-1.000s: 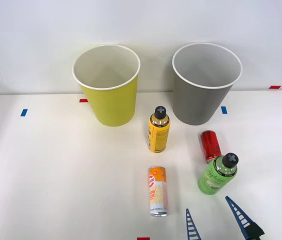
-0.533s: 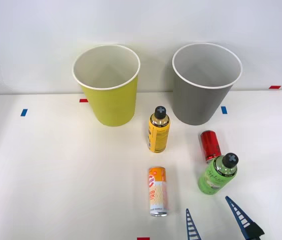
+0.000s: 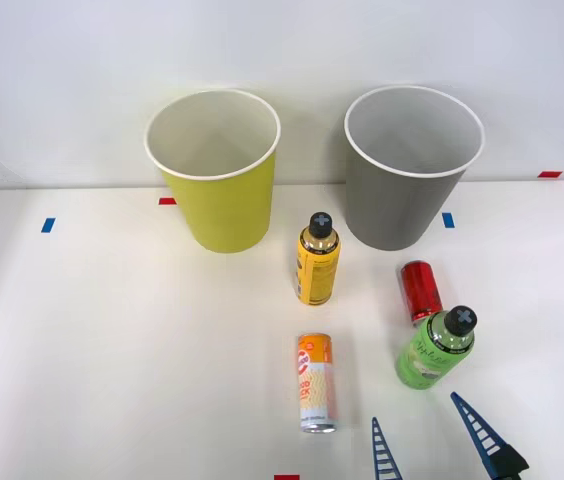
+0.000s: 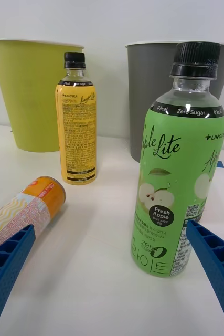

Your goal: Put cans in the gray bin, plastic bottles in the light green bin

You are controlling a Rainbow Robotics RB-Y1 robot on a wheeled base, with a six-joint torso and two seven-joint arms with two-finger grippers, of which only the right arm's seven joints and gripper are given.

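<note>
At the back of the tabletop [image 3: 112, 350] two bins stand side by side, one bin [image 3: 217, 170] to the left and the other bin [image 3: 407, 165] to the right. One bottle [image 3: 317, 260] stands upright before the gap between them. Nearer, a slim can [image 3: 315, 382] lies on its side. To its right stands a second bottle [image 3: 434, 348], a short can [image 3: 421, 291] just behind it (possibly touching).

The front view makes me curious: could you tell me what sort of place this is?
Probably a lab test bench: a bare white table with blue tape markers, plus a light green bin and gray bin staged for sorting.
</note>
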